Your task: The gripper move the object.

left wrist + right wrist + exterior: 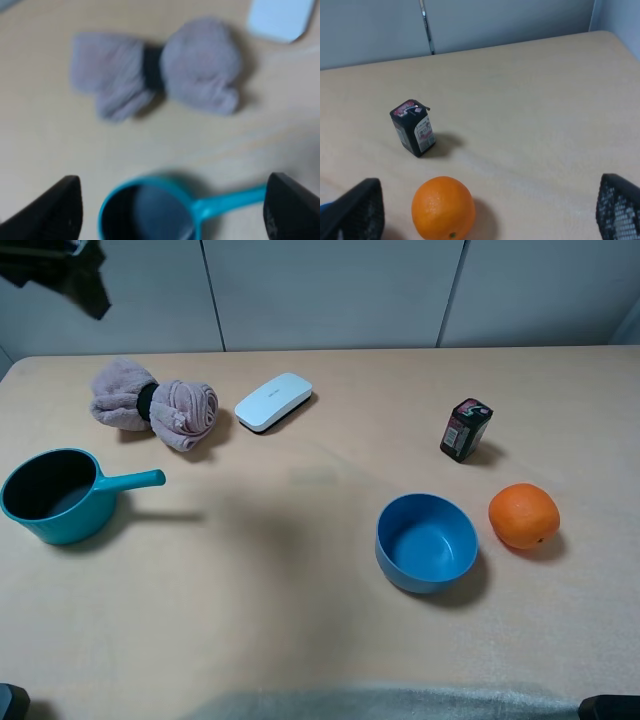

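Note:
The object, a flat white oblong case point(273, 402), lies on the table at the back, left of the middle and just right of the towel. A corner of it shows blurred in the left wrist view point(280, 17). My left gripper point(172, 215) is open and empty, its black fingers point(55, 212) wide apart above the teal pot. It hangs high over the table's left side and is apart from the case. A dark part of that arm point(65, 275) shows at the top left. My right gripper point(487, 215) is open and empty, high above the table.
A pink-grey rolled towel point(155, 403) with a dark band lies left of the case. A teal saucepan point(55, 495) stands at the left edge. On the right are a blue bowl point(427, 542), an orange point(523, 516) and a small dark red-labelled box point(466, 429).

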Tool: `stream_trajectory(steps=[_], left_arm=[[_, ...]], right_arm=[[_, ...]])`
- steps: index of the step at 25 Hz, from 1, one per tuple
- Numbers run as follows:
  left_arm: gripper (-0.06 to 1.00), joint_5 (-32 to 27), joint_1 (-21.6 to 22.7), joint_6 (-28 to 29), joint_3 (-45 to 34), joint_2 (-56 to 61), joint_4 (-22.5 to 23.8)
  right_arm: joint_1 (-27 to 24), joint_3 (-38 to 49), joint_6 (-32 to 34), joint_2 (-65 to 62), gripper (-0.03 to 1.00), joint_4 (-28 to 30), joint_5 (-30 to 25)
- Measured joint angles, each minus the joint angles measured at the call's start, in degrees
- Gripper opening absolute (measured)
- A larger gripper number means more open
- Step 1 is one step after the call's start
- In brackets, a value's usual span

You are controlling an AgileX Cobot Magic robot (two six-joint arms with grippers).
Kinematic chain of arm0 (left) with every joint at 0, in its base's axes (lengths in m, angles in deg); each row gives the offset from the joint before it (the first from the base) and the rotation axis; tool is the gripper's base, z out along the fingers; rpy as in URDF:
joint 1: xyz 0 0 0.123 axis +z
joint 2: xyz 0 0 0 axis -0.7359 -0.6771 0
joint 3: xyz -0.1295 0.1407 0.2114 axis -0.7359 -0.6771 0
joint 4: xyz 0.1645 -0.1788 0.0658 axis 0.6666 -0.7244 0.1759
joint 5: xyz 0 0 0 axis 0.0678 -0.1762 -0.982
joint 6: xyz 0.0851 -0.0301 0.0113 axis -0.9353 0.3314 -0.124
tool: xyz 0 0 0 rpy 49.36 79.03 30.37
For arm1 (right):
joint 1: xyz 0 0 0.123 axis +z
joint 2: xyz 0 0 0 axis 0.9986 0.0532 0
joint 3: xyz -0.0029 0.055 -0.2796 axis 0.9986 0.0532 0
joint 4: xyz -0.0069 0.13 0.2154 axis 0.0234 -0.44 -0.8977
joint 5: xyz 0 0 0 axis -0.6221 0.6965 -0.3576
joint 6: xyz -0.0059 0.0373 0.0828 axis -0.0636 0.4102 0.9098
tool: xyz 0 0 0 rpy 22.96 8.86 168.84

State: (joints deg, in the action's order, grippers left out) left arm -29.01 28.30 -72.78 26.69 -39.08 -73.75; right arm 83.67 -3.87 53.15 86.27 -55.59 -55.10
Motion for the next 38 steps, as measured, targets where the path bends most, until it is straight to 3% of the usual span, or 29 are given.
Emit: stream_trajectory(steps=[8,11,18,25,38], left_arm=[[0.75,-2.7,12.7,1.3,-20.1,21.6,0.1],[0.75,-2.7,15.4,1.8,-26.9,30.2,0.2],[0.75,-5.7,15.8,4.1,-36.7,47.3,-0.1],[0.75,-7.8,15.8,4.2,-37.9,58.3,-3.8],[0.75,-7.8,15.8,4.2,-41.1,68.8,-4.2]], right_arm=[[0.0,0.0,0.0,0.0,0.67,0.0,0.0],[0.0,0.0,0.0,0.0,0.67,0.0,0.0],[0.0,0.0,0.0,0.0,0.67,0.0,0.0],[0.0,0.0,0.0,0.0,0.67,0.0,0.0],[0.0,0.0,0.0,0.0,0.67,0.0,0.0]])
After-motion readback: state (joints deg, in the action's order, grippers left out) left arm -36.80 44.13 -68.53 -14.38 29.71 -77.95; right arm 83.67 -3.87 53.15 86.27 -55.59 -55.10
